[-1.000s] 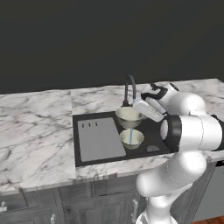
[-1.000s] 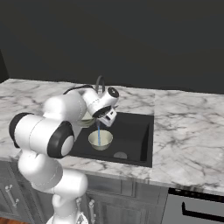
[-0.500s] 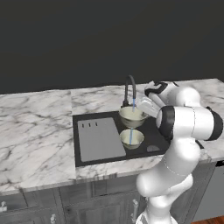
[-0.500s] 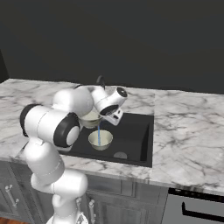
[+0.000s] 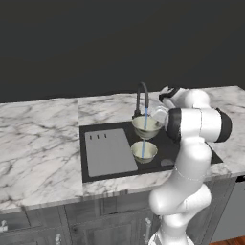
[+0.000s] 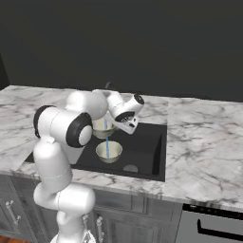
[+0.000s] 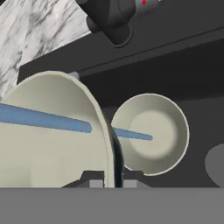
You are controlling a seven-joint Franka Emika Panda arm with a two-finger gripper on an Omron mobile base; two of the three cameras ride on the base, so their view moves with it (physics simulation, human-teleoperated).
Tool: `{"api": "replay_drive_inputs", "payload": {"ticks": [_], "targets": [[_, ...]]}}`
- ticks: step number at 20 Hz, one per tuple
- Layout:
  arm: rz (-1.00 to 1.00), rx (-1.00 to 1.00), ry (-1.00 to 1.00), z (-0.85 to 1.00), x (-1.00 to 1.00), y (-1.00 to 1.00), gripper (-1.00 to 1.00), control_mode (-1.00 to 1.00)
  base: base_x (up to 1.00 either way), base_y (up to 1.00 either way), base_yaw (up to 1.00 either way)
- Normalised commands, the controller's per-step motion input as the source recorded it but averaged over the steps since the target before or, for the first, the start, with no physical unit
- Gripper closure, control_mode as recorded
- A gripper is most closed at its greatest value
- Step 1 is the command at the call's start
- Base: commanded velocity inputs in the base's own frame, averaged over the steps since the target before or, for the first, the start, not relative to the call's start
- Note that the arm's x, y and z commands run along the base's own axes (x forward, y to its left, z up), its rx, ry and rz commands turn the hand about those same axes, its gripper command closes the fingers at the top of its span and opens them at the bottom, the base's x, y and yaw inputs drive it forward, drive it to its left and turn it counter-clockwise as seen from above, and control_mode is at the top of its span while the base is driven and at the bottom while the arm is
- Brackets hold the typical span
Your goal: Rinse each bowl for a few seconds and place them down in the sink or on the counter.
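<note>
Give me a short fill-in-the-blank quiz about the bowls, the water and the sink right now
1. The gripper is shut on the rim of one ____.
2. The held bowl hangs under the ____, in the blue water stream.
3. The second bowl sits upright in the black ____.
4. The grey drainboard panel lies beside the basin, opposite the ____.

Missing words: bowl; faucet; sink; arm

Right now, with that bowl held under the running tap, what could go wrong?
1. The gripper pinches only the rim of the held bowl; a thin grip like that could slip as water lands in it.
2. The second bowl sits in the sink right below, so a drop would likely strike it.
3. The held bowl hangs close under the faucet; lifting it could knock the spout.
</note>
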Motion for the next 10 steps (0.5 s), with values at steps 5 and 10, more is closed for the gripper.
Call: {"api": "replay_drive_inputs", "payload": {"ticks": [5,10], "targets": [[0.08,0.02,-0.02,-0.06,0.23,-0.20,1.00,-1.00,0.00,0.00,0.00],[0.09,0.03,-0.02,-0.03,0.01,-0.28,1.00,-1.00,0.00,0.00,0.00]]}}
